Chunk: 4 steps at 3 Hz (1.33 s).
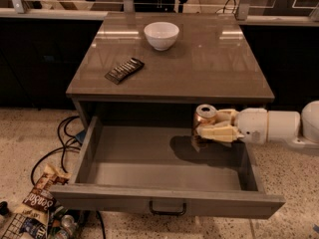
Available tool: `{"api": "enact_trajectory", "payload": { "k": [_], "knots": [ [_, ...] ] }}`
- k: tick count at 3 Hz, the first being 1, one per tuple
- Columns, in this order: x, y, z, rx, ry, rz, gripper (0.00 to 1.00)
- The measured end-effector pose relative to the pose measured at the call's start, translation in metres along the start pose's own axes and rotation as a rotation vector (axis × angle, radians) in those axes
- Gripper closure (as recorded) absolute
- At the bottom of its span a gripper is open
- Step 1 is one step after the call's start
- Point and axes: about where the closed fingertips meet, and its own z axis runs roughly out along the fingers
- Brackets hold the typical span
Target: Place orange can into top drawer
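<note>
Can [204,114] was gripped upright in the hand [213,125], silver top up and long axis near vertical. The closed fingers hid its lower half. It was at the far right of the open drawer [124,195]; whether its base touched the floor could not be told. The arm was cut off at the right edge. On the surface [209,63] lay a bowl [161,35] and a dark packet [124,70].
</note>
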Motion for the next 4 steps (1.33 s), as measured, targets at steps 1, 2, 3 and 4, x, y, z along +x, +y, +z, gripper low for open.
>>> {"api": "enact_trajectory", "payload": {
  "k": [1, 2, 3, 4],
  "knots": [
    [0.033, 0.008, 0.048, -0.09, -0.028, 0.049, 1.0],
    [0.046, 0.014, 0.073, -0.136, -0.052, 0.063, 1.0],
    [0.051, 0.027, 0.106, -0.183, -0.019, 0.021, 1.0],
    [0.054, 0.038, 0.131, -0.214, 0.007, -0.028, 1.0]
  ]
}}
